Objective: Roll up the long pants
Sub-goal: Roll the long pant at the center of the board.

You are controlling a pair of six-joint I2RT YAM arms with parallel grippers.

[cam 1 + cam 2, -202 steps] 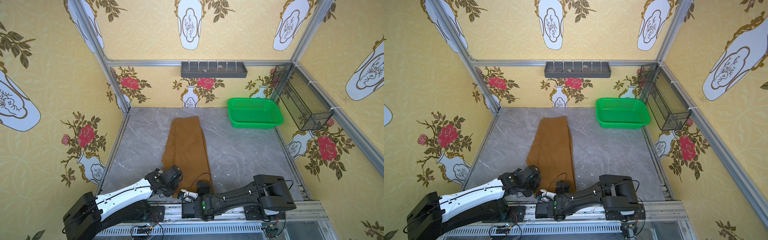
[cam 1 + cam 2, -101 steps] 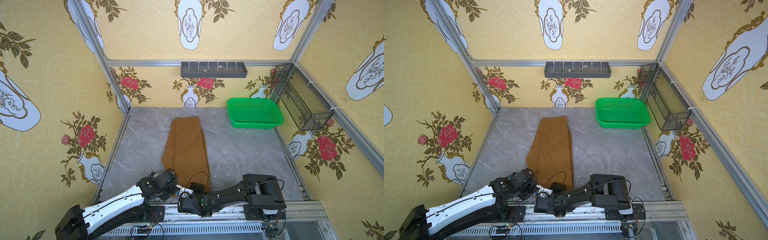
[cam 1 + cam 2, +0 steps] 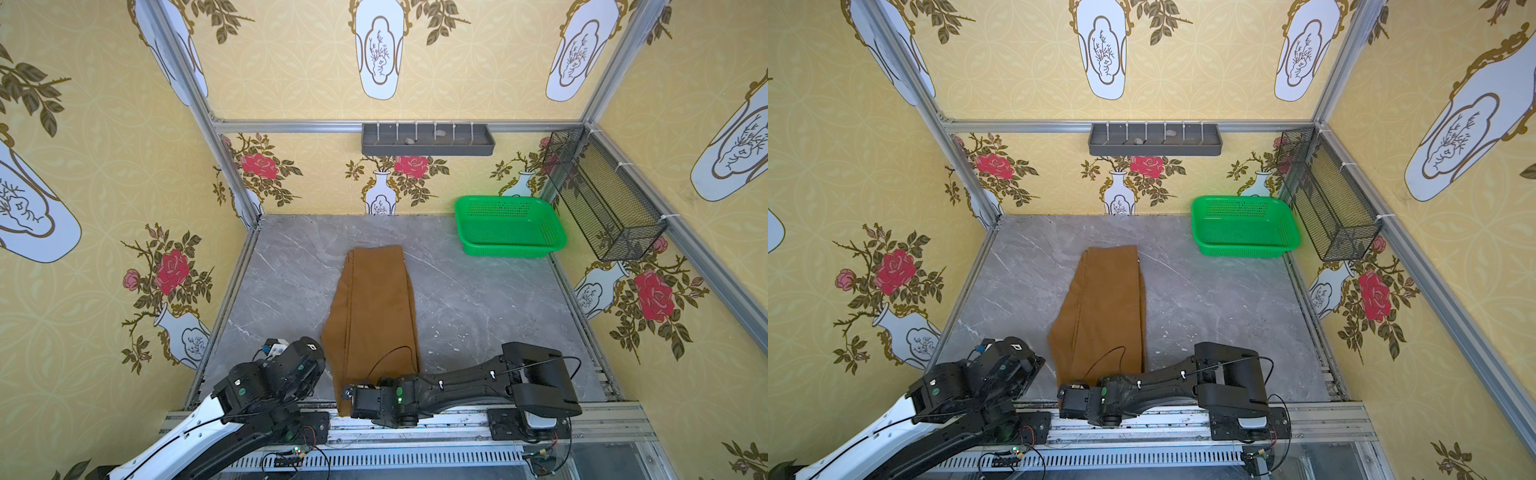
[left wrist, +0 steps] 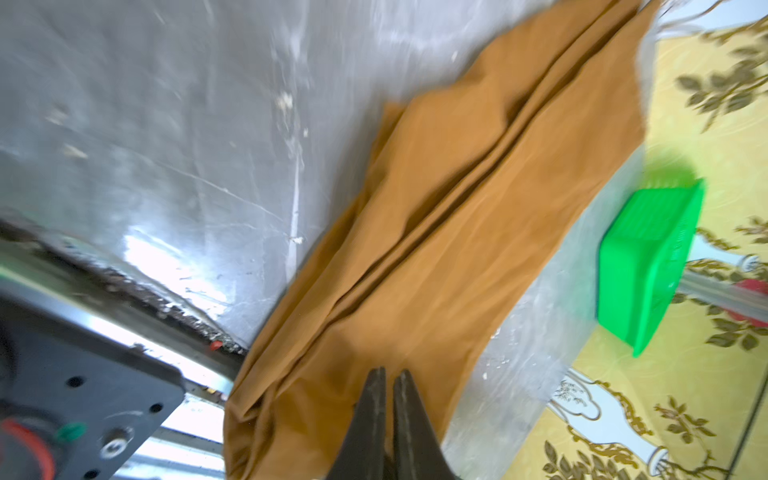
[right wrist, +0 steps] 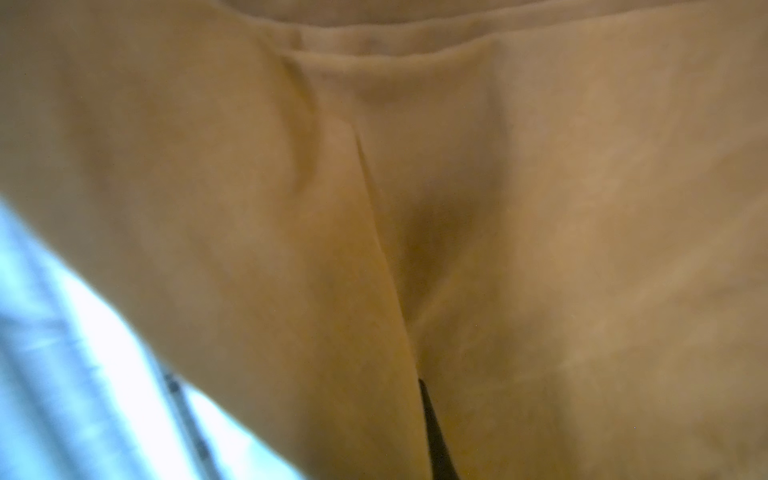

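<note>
Grey marble-patterned surface (image 3: 478, 299), enclosed by yellow floral-papered walls, carries the ochre-brown cloth long pants (image 3: 374, 307). They are folded lengthwise into a narrow strip at frame centre in both top views, near end draped over the front edge at lower centre. Right gripper (image 3: 345, 392) sits at that draped end. Its wrist view is filled with blurred fabric creasing into one dark finger (image 5: 430, 424), jaws pressed together, pinching the cloth. Left gripper (image 4: 388, 374), at lower left of centre, lies just beside the strip's left edge. Its fingers are nearly pressed together, tips over the fabric; whether cloth is caught cannot be told.

Green perforated plastic basket (image 3: 509, 249) stands at upper right, well apart from the pants, its perforated floor in plain sight. Grey compartmented wall tray (image 3: 428, 148) holds two small pale lumps (image 3: 409, 141). Black wire basket (image 3: 602, 199) hangs on the right wall; contents indiscernible.
</note>
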